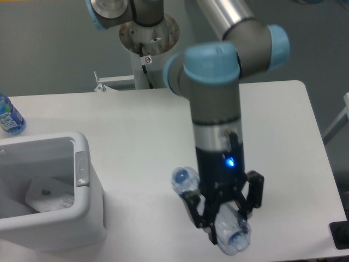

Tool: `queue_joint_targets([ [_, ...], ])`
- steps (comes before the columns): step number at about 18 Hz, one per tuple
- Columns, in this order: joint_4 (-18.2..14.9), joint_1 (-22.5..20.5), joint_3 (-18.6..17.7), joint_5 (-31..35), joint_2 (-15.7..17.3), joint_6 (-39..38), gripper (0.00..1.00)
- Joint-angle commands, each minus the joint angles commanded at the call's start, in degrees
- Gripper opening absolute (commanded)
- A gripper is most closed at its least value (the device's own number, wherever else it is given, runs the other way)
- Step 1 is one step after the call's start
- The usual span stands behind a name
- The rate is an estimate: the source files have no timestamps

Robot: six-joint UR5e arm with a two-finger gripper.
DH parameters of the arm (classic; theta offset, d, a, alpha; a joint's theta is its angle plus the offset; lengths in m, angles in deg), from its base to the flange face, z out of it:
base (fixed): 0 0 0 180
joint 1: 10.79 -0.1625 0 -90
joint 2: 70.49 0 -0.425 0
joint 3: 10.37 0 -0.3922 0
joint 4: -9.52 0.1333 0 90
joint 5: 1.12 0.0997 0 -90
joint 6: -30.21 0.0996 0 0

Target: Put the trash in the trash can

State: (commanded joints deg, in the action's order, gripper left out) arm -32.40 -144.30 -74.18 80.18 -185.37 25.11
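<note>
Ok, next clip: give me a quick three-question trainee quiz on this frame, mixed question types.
1. True or false: the gripper is shut on the clear bottle, lifted off the table.
2. What already lies inside the trash can?
A. a blue-label bottle
B. a whitish pouch
C. nothing
3. Where is the blue-label bottle?

Key:
1. True.
2. B, the whitish pouch.
3. At the table's far left edge, behind the trash can.

Bare table (136, 142) spans frame centre; trash can (82, 164) wall blocks lower left; blue-labelled bottle (8, 115) at left edge.
</note>
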Motion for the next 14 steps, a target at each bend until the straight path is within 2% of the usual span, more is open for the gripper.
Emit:
queue_joint_targets([
  [4, 0.1, 2.9, 0.1, -0.1, 1.9, 0.3, 0.61],
  [8, 0.1, 9.0, -0.1, 0.3, 3.2, 0.3, 0.61],
  [14, 0.2, 15.4, -1.2, 0.4, 2.7, 0.3, 0.62],
])
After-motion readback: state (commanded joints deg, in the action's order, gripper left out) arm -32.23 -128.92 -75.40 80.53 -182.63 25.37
